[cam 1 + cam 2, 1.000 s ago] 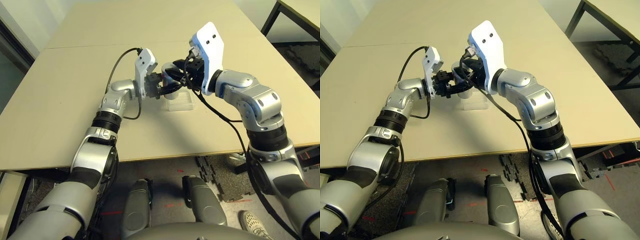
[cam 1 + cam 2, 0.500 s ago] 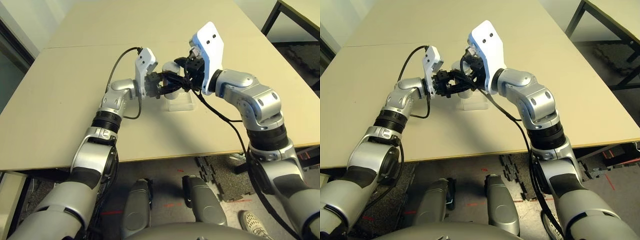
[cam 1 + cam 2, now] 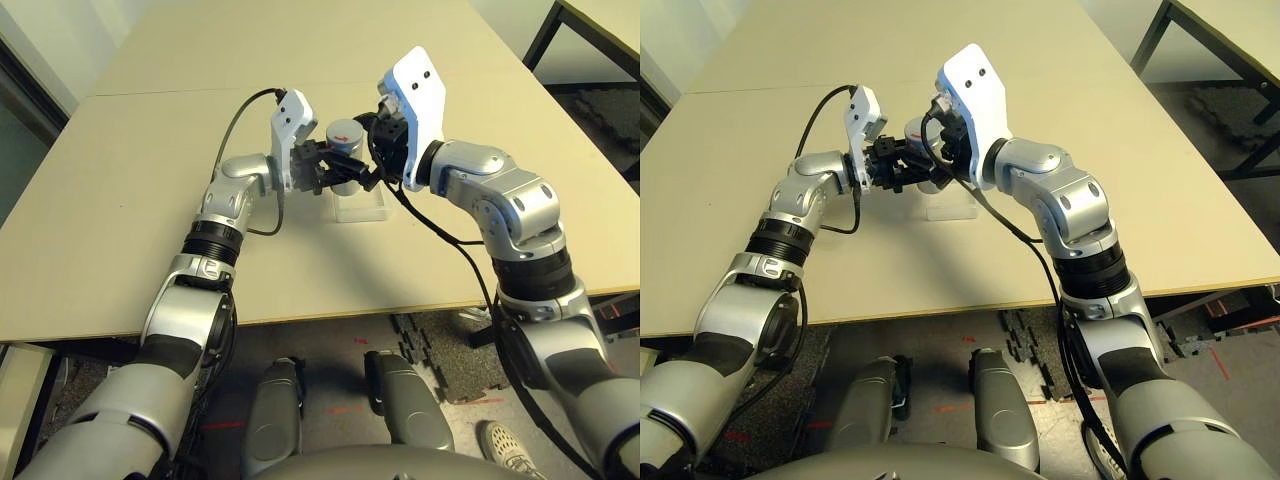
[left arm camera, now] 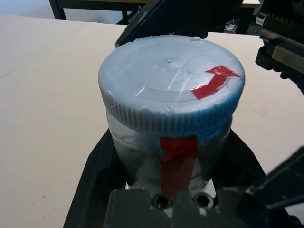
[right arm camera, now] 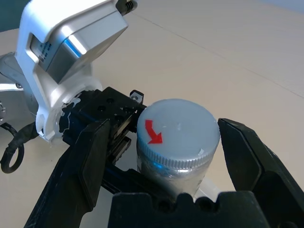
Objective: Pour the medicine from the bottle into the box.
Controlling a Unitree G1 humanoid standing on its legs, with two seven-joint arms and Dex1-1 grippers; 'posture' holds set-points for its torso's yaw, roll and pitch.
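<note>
Left end effector [image 3: 322, 168] pinching the bottle [image 4: 168, 137] upright above the box [image 3: 360, 206], right end effector [image 5: 178, 142] spread around the cap [image 5: 179, 130] — clamp squarely before twisting.

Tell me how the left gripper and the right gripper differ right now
The left gripper is shut on the bottle, clamping its body below the cap; the right gripper is open, its fingers standing apart either side of the cap without touching it. The left gripper comes in from the bottle's left, the right from its right. Both have black fingers and meet at the bottle above the box.
</note>
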